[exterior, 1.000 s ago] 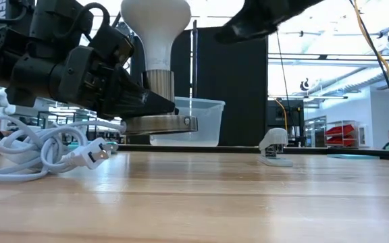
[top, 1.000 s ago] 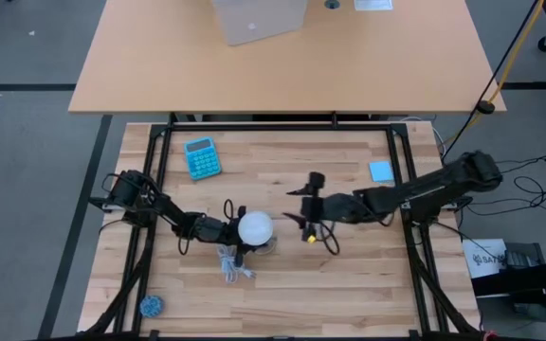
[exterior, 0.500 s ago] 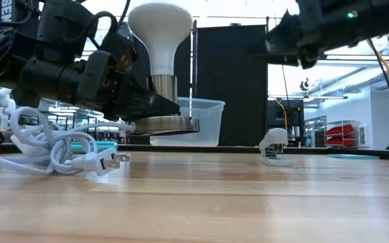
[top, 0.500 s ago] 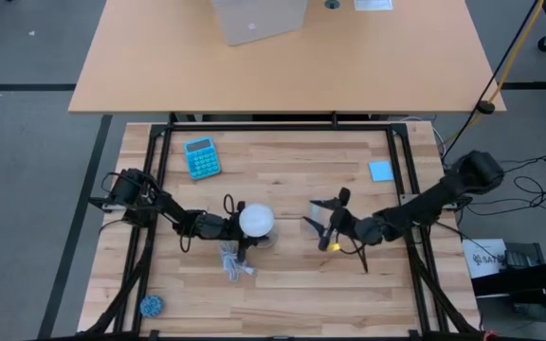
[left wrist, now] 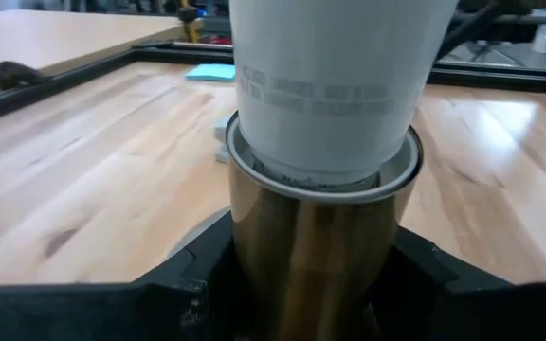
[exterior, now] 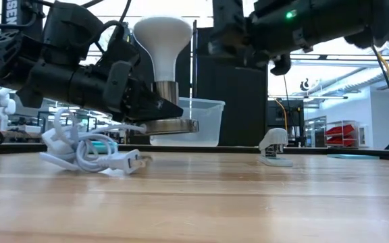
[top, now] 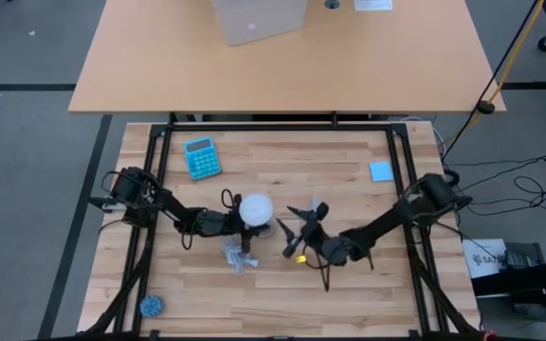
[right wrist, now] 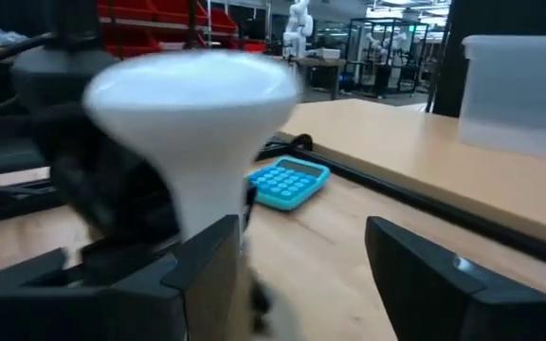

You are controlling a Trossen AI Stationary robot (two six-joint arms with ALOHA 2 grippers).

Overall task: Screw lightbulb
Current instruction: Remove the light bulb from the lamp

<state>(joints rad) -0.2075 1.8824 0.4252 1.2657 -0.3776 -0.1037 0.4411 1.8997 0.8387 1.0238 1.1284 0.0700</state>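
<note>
Your left gripper (top: 232, 223) clamps the brass socket (exterior: 165, 108), holding it off the table with the lightbulb (exterior: 162, 40) upright in it. Your right gripper (top: 297, 227), fingers spread, reaches level toward the bulb.

The lightbulb (left wrist: 335, 85) between my jaws looks like smooth matt white plastic or glass, faint grey print on its neck. The socket (left wrist: 316, 237) under it is glossy, brassy metal. The surface (exterior: 248, 196) beneath the socket is pale, lightly sheened wood planks. The cord (exterior: 90, 148) beside the socket is smooth white plastic.
</note>
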